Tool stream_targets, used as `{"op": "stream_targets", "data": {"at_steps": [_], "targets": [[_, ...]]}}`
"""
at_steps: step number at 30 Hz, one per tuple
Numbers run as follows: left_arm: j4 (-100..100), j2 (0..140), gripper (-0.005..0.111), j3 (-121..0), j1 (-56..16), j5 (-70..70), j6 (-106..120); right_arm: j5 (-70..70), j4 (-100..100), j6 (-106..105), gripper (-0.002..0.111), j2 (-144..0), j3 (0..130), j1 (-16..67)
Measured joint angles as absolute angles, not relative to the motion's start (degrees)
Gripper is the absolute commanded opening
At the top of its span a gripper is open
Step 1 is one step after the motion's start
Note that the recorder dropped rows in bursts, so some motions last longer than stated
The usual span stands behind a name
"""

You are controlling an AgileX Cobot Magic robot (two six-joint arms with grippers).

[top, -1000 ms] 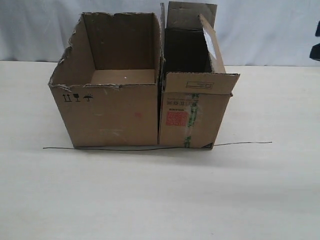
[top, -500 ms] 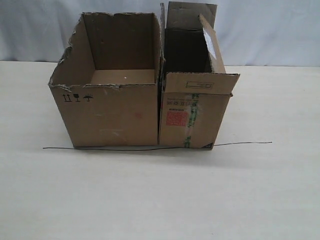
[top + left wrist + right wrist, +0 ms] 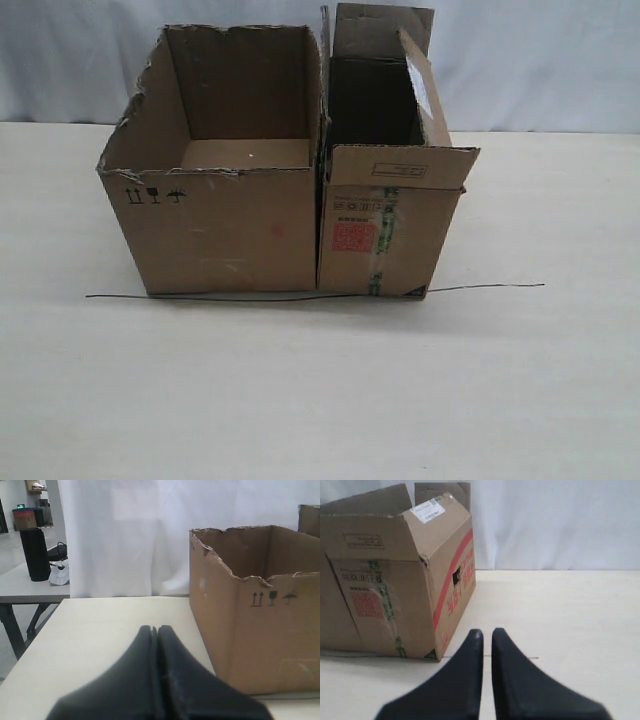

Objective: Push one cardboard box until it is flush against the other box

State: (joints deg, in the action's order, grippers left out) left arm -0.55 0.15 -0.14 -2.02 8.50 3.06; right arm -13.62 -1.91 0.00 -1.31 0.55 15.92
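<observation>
Boxes hold their places since a second ago: narrow flapped box (image 3: pixel 385 240) touches torn-rim box (image 3: pixel 225 235) side to side, bare bench (image 3: pixel 560 380) flanking both; your left pincer (image 3: pixel 157 631) is pressed together, right pincer (image 3: pixel 487 634) nearly so.

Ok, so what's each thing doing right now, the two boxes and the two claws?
Wider brown cardboard box with torn rim: upright, open-topped, nothing seen inside.
Narrower brown cardboard box with red label: upright, flaps up, against the wider box's side.
Left claw: shut, holding nothing.
Right claw: shut but for a slim gap, holding nothing.
Thin black wire: lying flat along the boxes' fronts.
</observation>
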Motion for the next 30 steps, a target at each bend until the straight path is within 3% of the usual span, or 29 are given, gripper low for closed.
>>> {"op": "stream_targets", "data": {"at_steps": [18,26,30], "targets": [[-0.55,0.15,0.0,-0.14,-2.02,8.5,3.06,-16.85,5.14,11.06,0.005,-0.21,0.15,15.21],[-0.55,0.15,0.0,-0.14,-2.02,8.5,3.06,-16.85,1.14,11.28,0.005,-0.21,0.15,-3.7],[-0.55,0.15,0.0,-0.14,-2.02,8.5,3.06,-16.85,0.9,11.39,0.005,-0.21,0.15,-6.12]]}}
